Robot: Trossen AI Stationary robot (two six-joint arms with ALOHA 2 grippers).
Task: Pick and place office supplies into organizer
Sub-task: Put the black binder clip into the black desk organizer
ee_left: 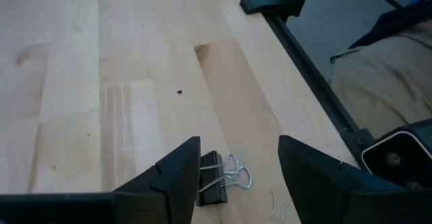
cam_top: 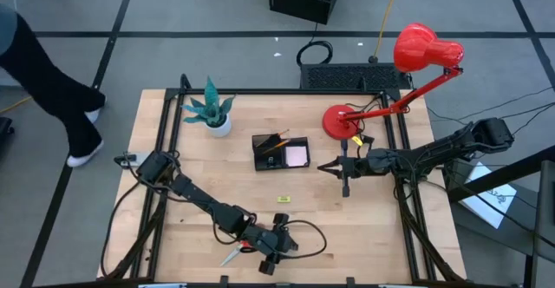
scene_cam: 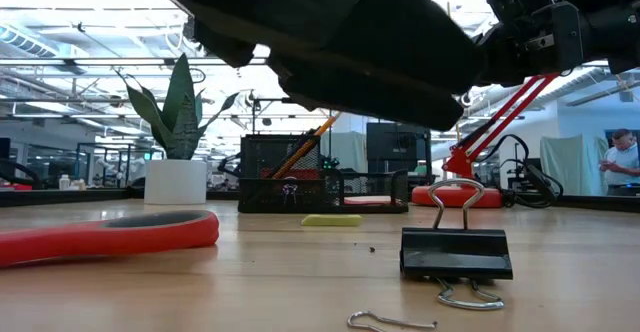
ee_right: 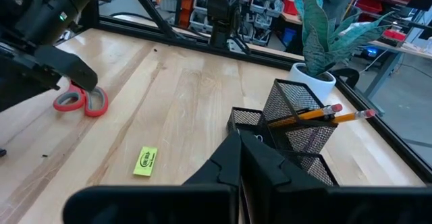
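Note:
My left gripper (cam_top: 270, 258) hangs open near the table's near edge, just above a black binder clip (ee_left: 214, 179). In the left wrist view the clip lies on the wood between the fingers, close beside one of them. The clip (scene_cam: 455, 253) stands free on the table. Red-handled scissors (cam_top: 235, 253) lie left of that gripper. The black mesh organizer (cam_top: 280, 152) holds orange pencils (ee_right: 322, 116) and a pink sticky pad (cam_top: 297, 155). A small yellow piece (cam_top: 284, 199) lies in front of the organizer. My right gripper (ee_right: 241, 146) is shut, empty, and sits right of the organizer.
A potted teal plant (cam_top: 213, 114) stands at the far left and a red desk lamp (cam_top: 340, 121) at the far right. A keyboard (cam_top: 354, 76) lies beyond the far edge. A loose wire clip (scene_cam: 390, 321) lies near the binder clip. A person's legs (cam_top: 52, 80) show left of the table.

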